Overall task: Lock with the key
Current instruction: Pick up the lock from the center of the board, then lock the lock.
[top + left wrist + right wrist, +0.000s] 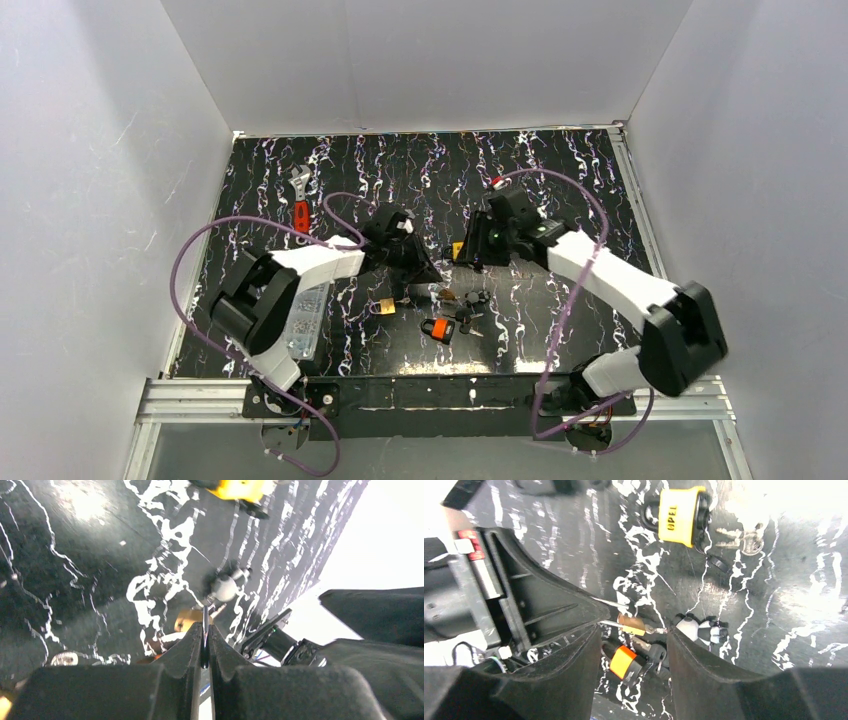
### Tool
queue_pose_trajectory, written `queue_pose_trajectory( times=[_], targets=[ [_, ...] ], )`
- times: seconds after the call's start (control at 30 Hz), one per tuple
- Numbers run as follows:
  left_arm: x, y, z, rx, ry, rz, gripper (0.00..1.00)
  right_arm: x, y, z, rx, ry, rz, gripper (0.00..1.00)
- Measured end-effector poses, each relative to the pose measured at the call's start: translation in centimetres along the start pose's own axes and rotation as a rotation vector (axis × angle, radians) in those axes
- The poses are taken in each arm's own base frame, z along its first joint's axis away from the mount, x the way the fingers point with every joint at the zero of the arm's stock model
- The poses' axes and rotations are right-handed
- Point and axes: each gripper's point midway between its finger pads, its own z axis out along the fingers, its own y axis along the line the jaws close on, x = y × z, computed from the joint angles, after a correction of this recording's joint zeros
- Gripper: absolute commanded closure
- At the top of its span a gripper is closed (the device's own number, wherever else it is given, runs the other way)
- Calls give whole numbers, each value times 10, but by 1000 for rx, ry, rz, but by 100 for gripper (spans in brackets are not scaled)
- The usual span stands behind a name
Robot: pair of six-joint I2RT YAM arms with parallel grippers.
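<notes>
Just ahead of the arm bases, an orange-and-black padlock (437,330) lies on the marbled black bench (500,345). Beyond it, the left claw (205,632) is pinched tight on a thin metal bar, apparently the shackle of the small brass padlock (631,624), which sits low over mid-bench. A key (655,629) seems to jut from the lock's far end, with a panda fob (699,630) just beside it. The right claw (634,636) hovers with its fingers spread wide, short of lock and key, gripping nothing. The lock looks light, hard and slick — likely to swivel on its shackle — so the key's flat head is judged the surest place to take hold for the turn. Farther back lies a yellow padlock (681,515) with spare keys (736,537) beside it; a red-handled wrench (300,205) lies at the far left.
</notes>
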Motion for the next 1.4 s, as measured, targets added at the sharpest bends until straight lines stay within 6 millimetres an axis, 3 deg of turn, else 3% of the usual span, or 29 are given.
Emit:
queue_pose_trajectory(
  times=[0.2, 0.43, 0.57, 0.63, 0.77, 0.9, 1.1, 1.4],
  targets=[
    [0, -44, -56, 109, -79, 186, 100, -35, 26, -77, -140, -238, -78, 40],
    [1, -126, -155, 320, -246, 462, 100, -40, 50, -137, -287, -362, -166, 39],
    [9, -164, -207, 430, -321, 536, 100, -43, 64, -172, -381, -455, -228, 35],
    [11, -178, -224, 467, -339, 538, 100, -47, 74, -191, -438, -516, -269, 35],
    [14, -191, -240, 490, -340, 502, 100, -51, 97, -223, -569, -617, -374, 34],
    [16, -190, -243, 482, -319, 444, 100, -48, 116, -238, -677, -642, -469, 34],
    [19, -198, -253, 504, -308, 384, 100, -42, 145, -247, -812, -597, -581, 38],
    [27, -215, -280, 578, -323, 342, 100, -37, 163, -247, -906, -542, -648, 45]
  ],
)
